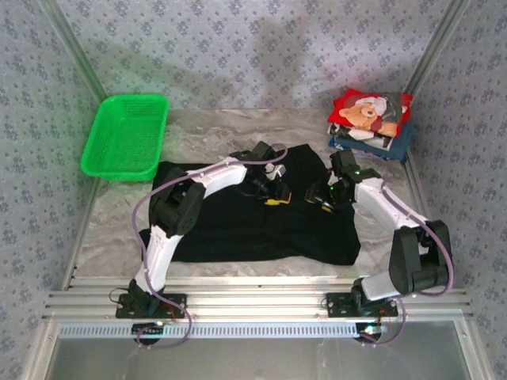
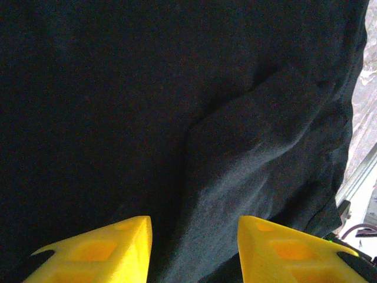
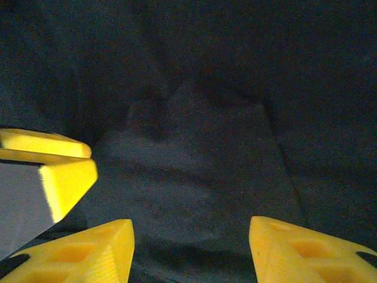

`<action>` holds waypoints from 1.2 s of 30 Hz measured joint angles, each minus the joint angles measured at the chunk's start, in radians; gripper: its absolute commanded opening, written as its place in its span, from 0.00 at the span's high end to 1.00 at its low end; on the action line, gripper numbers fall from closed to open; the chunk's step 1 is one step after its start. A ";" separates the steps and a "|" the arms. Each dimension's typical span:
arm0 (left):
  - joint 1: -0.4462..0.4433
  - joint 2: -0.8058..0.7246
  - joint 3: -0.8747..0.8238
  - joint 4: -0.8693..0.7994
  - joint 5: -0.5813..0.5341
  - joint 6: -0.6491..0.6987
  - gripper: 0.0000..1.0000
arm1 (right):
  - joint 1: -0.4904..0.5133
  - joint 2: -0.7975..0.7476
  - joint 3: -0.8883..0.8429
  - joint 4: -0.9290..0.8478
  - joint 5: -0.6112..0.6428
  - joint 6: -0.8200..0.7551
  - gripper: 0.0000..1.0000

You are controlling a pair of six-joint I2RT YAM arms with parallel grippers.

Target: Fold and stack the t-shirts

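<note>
The left gripper (image 2: 194, 239) stands with its yellow fingers apart, low over the black t-shirt (image 1: 238, 233). A soft raised ridge of cloth runs up between them, and nothing looks pinched. The right gripper (image 3: 191, 242) is likewise parted, just above a flat flap of the same shirt, with what looks like a finger (image 3: 56, 177) of the left gripper close on its left. From above, the two sit side by side over the middle of the shirt's right half. The shirt lies spread wide across the table (image 1: 238, 127). It is close to the folded t-shirts (image 1: 371, 123) stacked at the far right and to the green basket (image 1: 125, 136) at the far left.

The step in hand, as I judge it, is a fold of the black shirt that is not yet finished. To do it well, each gripper should come down on an edge or a clear ridge, not on flat cloth, and take every layer meant to move. Both should close before either lifts, then travel together at one height so the crease runs straight. The grippers are near each other, so parallel paths would avoid a knock. Release only once the cloth lies flat.
</note>
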 measured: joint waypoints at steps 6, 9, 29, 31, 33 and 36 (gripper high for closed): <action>-0.023 0.016 0.014 -0.007 0.013 0.000 0.58 | -0.064 -0.082 -0.016 -0.015 -0.028 -0.009 0.39; -0.027 0.016 0.017 -0.011 0.021 0.000 0.61 | -0.082 -0.101 -0.019 -0.019 -0.039 -0.015 0.40; -0.165 -0.165 -0.065 -0.074 -0.117 0.045 0.84 | -0.121 -0.117 -0.038 -0.056 -0.060 -0.054 0.41; -0.208 -0.198 -0.111 -0.065 -0.142 0.040 0.84 | -0.128 -0.126 -0.043 -0.064 -0.060 -0.057 0.41; -0.249 -0.224 -0.159 -0.053 -0.161 0.027 0.83 | -0.136 -0.135 -0.050 -0.071 -0.060 -0.058 0.41; -0.303 -0.235 -0.223 -0.030 -0.174 0.004 0.81 | -0.145 -0.146 -0.063 -0.076 -0.060 -0.061 0.41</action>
